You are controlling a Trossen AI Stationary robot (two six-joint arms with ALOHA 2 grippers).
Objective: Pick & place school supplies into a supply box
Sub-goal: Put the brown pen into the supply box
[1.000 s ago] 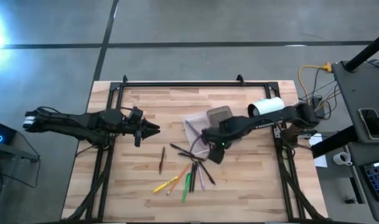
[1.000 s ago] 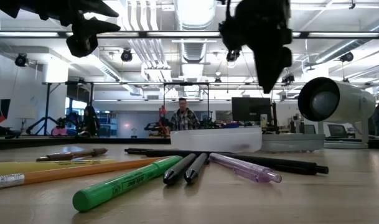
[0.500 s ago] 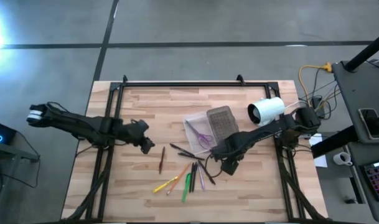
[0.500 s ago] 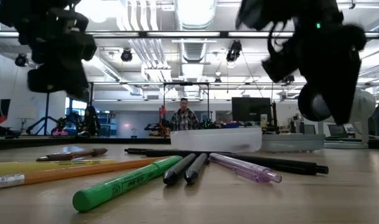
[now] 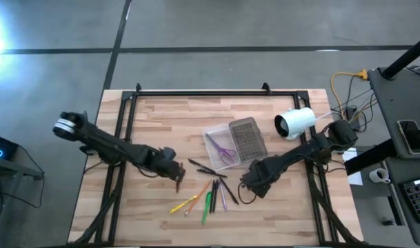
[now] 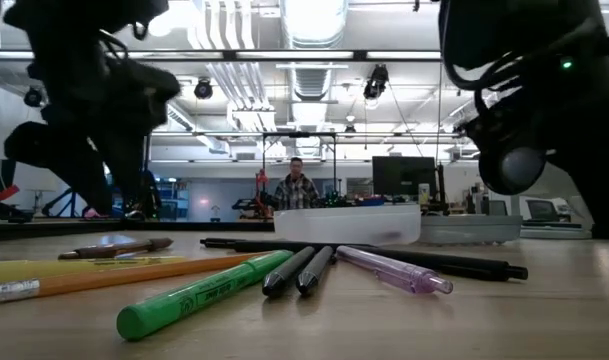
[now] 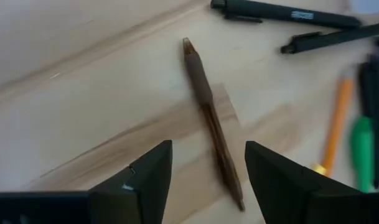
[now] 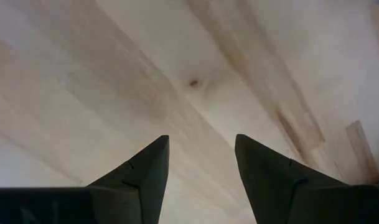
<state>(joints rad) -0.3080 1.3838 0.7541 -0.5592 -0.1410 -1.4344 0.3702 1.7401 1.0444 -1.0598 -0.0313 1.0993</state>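
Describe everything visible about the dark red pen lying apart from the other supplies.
The slim dark red-brown pen looks like plastic, with a thicker grip section tapering to a small pale tip. It lies flat on the light wooden table, alone, to the left of the fanned pile of pens, touching none of them. The left gripper hovers right over it, jaws open with the barrel running between them, no contact visible. In the low view it lies far left.

Both arms have swung down, the left one toward the pens

The left end effector (image 5: 176,176) has moved from open tabletop (image 5: 161,117) down over the dark red pen (image 7: 211,121), fingers now spread astride it. The right end effector (image 5: 250,190) has left the supply box (image 5: 236,141) and dropped to bare wood right of the pile.
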